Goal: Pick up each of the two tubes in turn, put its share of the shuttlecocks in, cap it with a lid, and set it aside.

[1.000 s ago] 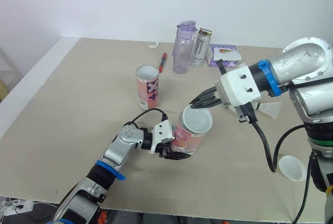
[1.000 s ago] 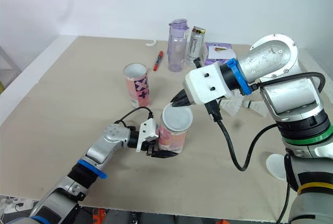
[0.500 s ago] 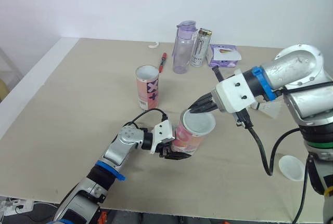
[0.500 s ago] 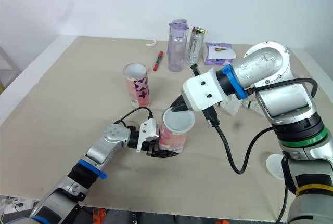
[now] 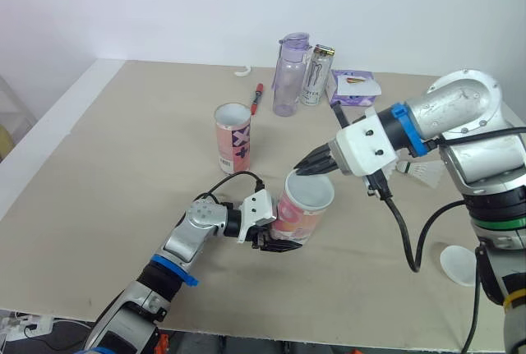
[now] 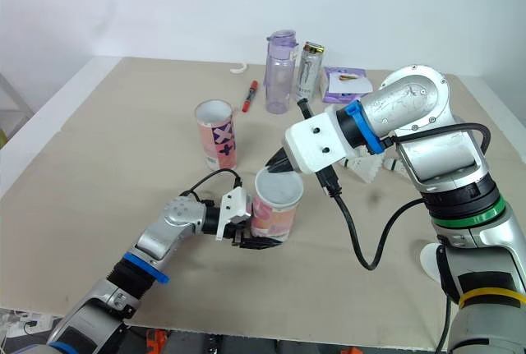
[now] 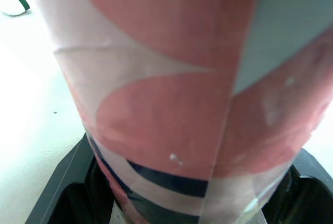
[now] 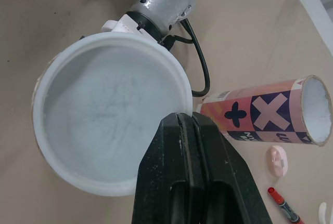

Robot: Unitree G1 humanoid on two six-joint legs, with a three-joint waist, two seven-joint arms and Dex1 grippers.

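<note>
Left gripper (image 5: 278,241), near the front middle of the table (image 5: 123,165): black fingers clamped on either side of the lower end of a pink patterned tube (image 5: 294,216). Tube tilted, its top leaning toward the right arm. Whether its base touched the table, could not tell. White lid (image 5: 310,191) sat across the tube's mouth. Right gripper (image 5: 306,170) came in from the right, fingers pressed together with nothing between them, tips at the far rim of that lid; the right wrist view showed them right at the rim's edge.

Surroundings, left to right: second tube (image 5: 233,136) stood upright and open, behind and left of the held one, apart from it. Red marker (image 5: 258,98) lay beyond it. Purple water bottle (image 5: 291,75), drink can (image 5: 316,75) and a purple packet (image 5: 352,87) lined the far edge. Shuttlecocks (image 5: 423,175) lay behind the right forearm, partly hidden. A loose white lid (image 5: 460,265) rested near the front right edge.
</note>
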